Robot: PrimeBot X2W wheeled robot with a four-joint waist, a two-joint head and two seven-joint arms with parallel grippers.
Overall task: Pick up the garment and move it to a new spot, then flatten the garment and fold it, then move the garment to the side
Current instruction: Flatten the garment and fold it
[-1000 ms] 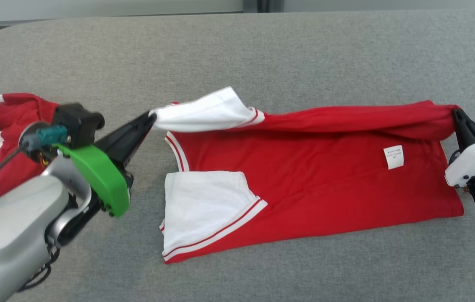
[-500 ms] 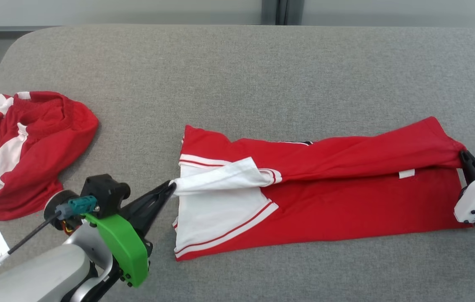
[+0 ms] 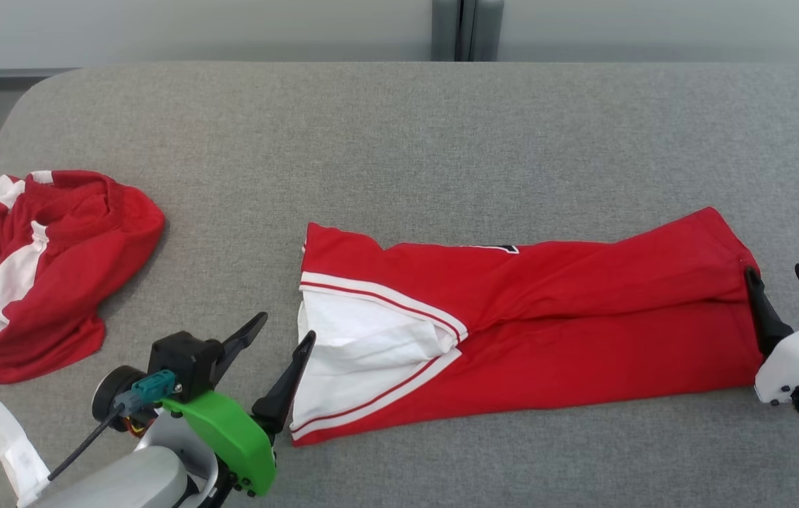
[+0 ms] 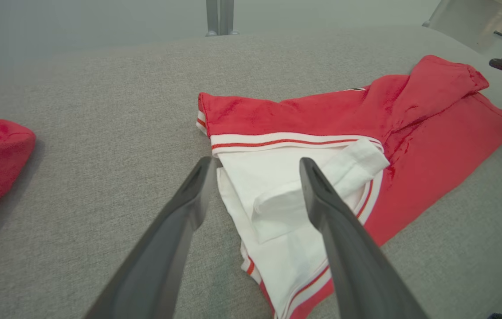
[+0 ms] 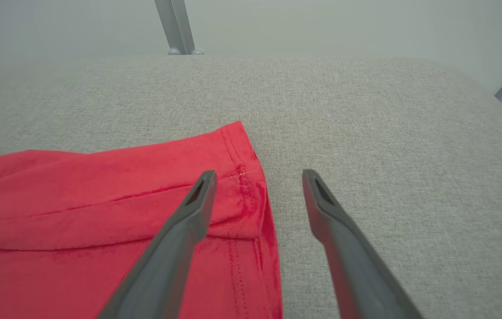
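Left gripper point(image 3: 286, 326) and right gripper point(image 3: 775, 270) gape empty, one at each end of the red-and-white shirt point(image 3: 583, 353). Grip both corners evenly for a square fold.

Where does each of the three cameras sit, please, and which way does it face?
Head view: on the head, facing forward and down at the table, shirt and crumpled garment; left end effector lower left, right end effector lower right, both open.
Left wrist view: on the left wrist, facing along its own fingers at the shirt's white sleeve.
Right wrist view: on the right wrist, facing along its own fingers at the shirt's hem.
Shared: the shirt, in all three.
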